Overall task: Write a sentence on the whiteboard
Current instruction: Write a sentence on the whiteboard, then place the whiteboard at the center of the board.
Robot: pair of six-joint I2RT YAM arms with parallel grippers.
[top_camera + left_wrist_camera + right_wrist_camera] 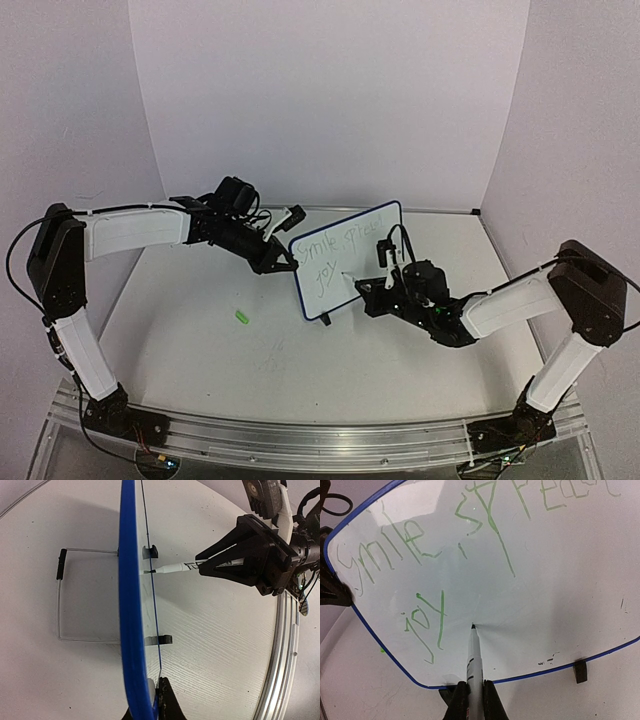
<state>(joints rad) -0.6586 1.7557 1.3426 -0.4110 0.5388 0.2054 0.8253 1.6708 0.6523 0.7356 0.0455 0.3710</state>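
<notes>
Green sentence (pixel 501 545) on whiteboard (pixel 560 580): "smile spread joy"

Left gripper (pixel 288 264) is clamped on the whiteboard (pixel 350 250)'s left edge, and the right gripper (pixel 368 283) with its marker (pixel 474 655) crowds the whiteboard's front face. Front-left of the whiteboard lies open tabletop (pixel 200 345), only a small green bit (pixel 241 317) there. Behind the whiteboard its wire stand (pixel 59 605) juts out.

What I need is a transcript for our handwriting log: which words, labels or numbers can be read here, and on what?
"smile" - green handwriting, upper line of the sentence on the whiteboard.
"spread" - same line, further right; its last letter is cut off in the right wrist view.
"joy" - lower line, green.
Dark print on the marker barrel: too blurred to read.
</notes>
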